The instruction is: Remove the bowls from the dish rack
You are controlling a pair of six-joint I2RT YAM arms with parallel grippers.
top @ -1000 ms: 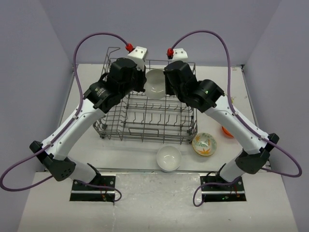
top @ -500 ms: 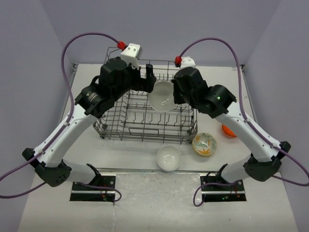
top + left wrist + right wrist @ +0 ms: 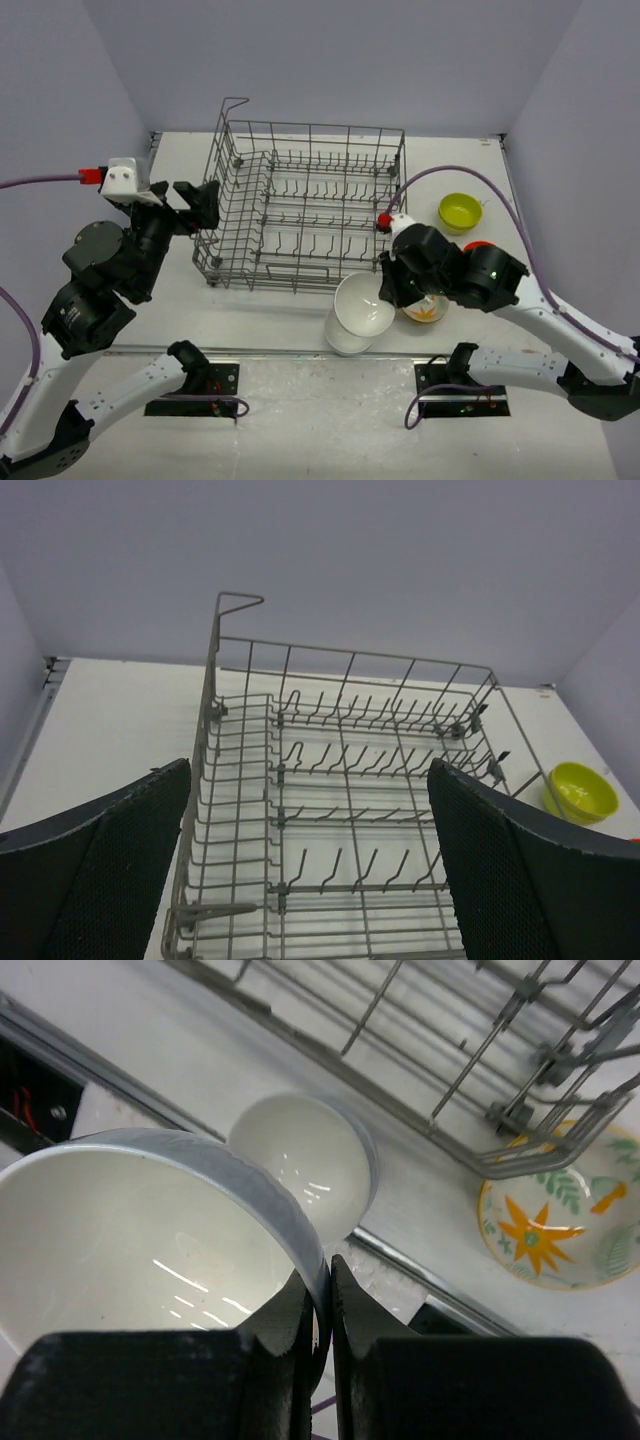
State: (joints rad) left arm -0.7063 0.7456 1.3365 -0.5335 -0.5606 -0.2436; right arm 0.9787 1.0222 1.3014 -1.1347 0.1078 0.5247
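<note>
The grey wire dish rack [image 3: 300,215] stands mid-table, and no bowl shows inside it in the top view or the left wrist view [image 3: 340,810]. My right gripper [image 3: 383,292] is shut on the rim of a white bowl [image 3: 363,303], its fingertips [image 3: 305,1305] pinching the rim on both sides. That bowl [image 3: 130,1250] hangs tilted just above a second white bowl [image 3: 343,340] [image 3: 300,1165] in front of the rack. My left gripper [image 3: 200,205] is open and holds nothing, left of the rack's left wall, with its pads [image 3: 100,865] wide apart.
A floral cream bowl [image 3: 430,310] [image 3: 560,1220] sits right of the white bowls, partly under my right arm. A yellow-green bowl [image 3: 459,210] [image 3: 580,792] and an orange bowl [image 3: 478,246] lie right of the rack. A metal strip [image 3: 280,352] marks the table's front edge.
My right arm carried the white bowl out of the rack to the front, over the other white bowl. My left gripper opened and pulled back to the rack's left side.
</note>
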